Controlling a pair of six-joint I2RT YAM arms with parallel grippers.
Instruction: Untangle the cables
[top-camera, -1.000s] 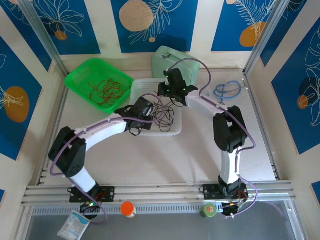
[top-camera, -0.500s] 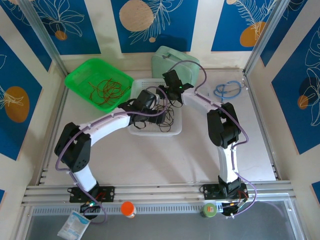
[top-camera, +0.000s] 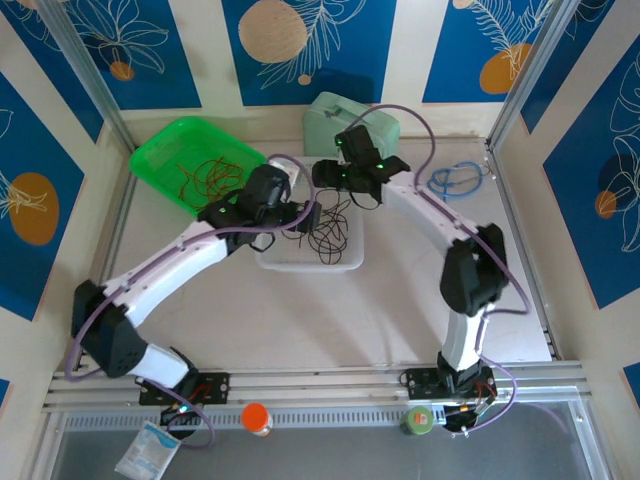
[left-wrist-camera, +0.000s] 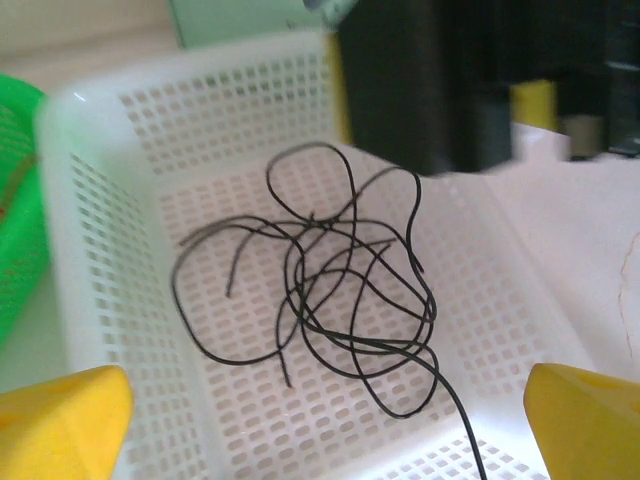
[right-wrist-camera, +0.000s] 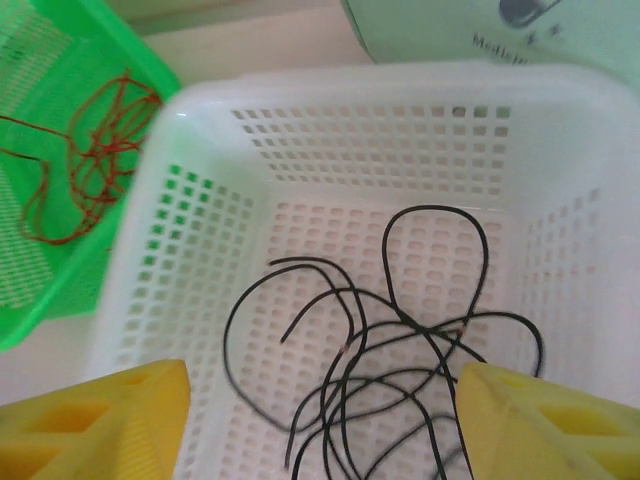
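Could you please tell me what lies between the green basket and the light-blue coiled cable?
The white basket holding the black wires lies between them, as the top view shows.

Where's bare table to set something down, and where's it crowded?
Free: the table in front of the white basket; also the right side, nearer than the blue cable. Crowded: the back row, green basket, white basket, mint box, blue cable.

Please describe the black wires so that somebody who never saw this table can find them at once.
On the table, find the white perforated basket near the middle, right of the green basket. The black wires lie on its floor as a loose tangle of thin loops; the green basket holds red wires instead.
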